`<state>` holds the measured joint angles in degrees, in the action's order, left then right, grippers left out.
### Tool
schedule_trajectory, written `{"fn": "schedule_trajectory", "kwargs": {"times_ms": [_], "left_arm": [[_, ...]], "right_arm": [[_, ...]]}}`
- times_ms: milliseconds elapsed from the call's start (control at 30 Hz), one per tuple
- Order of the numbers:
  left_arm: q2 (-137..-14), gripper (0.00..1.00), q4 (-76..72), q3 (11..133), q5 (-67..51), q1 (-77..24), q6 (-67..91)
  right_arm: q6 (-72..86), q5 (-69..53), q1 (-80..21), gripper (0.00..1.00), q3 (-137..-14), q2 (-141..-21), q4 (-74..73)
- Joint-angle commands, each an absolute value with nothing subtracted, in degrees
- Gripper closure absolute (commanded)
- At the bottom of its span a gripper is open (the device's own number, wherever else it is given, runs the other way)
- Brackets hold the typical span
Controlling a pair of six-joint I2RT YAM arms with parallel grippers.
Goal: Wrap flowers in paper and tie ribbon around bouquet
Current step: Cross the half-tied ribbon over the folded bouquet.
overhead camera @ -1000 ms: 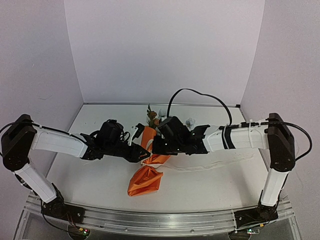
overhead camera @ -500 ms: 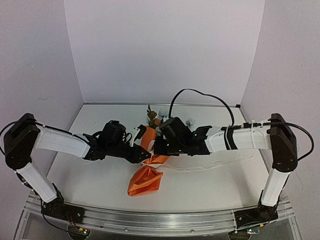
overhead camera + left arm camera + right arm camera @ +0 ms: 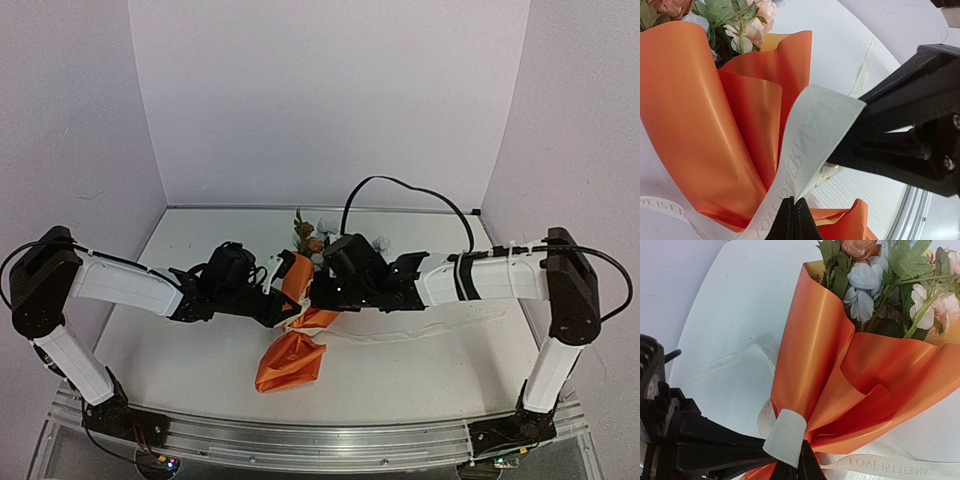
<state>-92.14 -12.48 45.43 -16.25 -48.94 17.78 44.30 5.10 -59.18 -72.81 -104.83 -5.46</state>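
The ribbon [image 3: 890,466] bears the printed words "LOVE IS ETERNAL".

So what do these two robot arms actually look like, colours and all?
The left arm and right arm are white tube-like segments joined by chunky black joint housings. The left gripper and right gripper are all black, each with two slim fingers. A black cable loops over the right arm; both bases sit on a silvery rail.

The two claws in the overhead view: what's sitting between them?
The pinched waist of the bouquet lies between the left gripper and the right gripper in the top view. The left wrist view shows the ribbon running across it.
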Motion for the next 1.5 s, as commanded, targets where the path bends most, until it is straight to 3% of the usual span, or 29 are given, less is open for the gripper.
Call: {"fn": "schedule_trajectory", "kwargs": {"times_ms": [0, 67, 167, 300, 533, 833, 1000, 1167, 1367, 1467], "left_arm": [[-91.7, 1.0, -14.6, 46.6, -13.5, -49.2, 17.1], [-91.5, 1.0, -14.9, 46.2, -13.2, -49.2, 16.8], [-91.0, 1.0, -15.2, 45.9, -13.2, -49.3, 16.0], [-90.2, 1.0, -14.7, 46.0, -12.6, -49.7, 14.3], [-89.7, 1.0, -11.8, 47.9, -12.3, -51.1, 11.0], [-90.1, 1.0, -10.4, 49.4, -12.1, -51.7, 9.8], [-90.0, 1.0, -10.2, 49.4, -12.1, -51.8, 9.8], [-89.8, 1.0, -10.1, 49.1, -12.0, -51.8, 9.7], [-89.1, 1.0, -10.1, 48.5, -12.0, -51.8, 9.4], [-89.0, 1.0, -10.1, 48.4, -11.9, -51.8, 9.0]], "right_arm": [[45.3, 7.7, -59.2, 0.78, -70.3, -99.1, -6.0], [46.6, 10.1, -59.2, 0.55, -68.3, -95.8, -9.0], [49.8, 15.2, -59.0, 0.41, -65.6, -91.4, -15.9], [57.3, 18.8, -57.1, 0.38, -59.8, -86.7, -24.8], [64.9, 16.0, -46.3, 0.34, -46.5, -80.8, -27.3], [62.7, 17.2, -38.1, 0.25, -44.8, -85.5, -29.4], [61.7, 17.0, -35.9, 0.26, -48.2, -91.8, -29.2], [61.5, 16.6, -34.5, 0.36, -49.1, -95.7, -28.5], [61.5, 17.7, -34.0, 0.65, -49.0, -97.8, -28.0], [60.3, 18.9, -34.0, 0.86, -50.1, -98.2, -28.1]]}}
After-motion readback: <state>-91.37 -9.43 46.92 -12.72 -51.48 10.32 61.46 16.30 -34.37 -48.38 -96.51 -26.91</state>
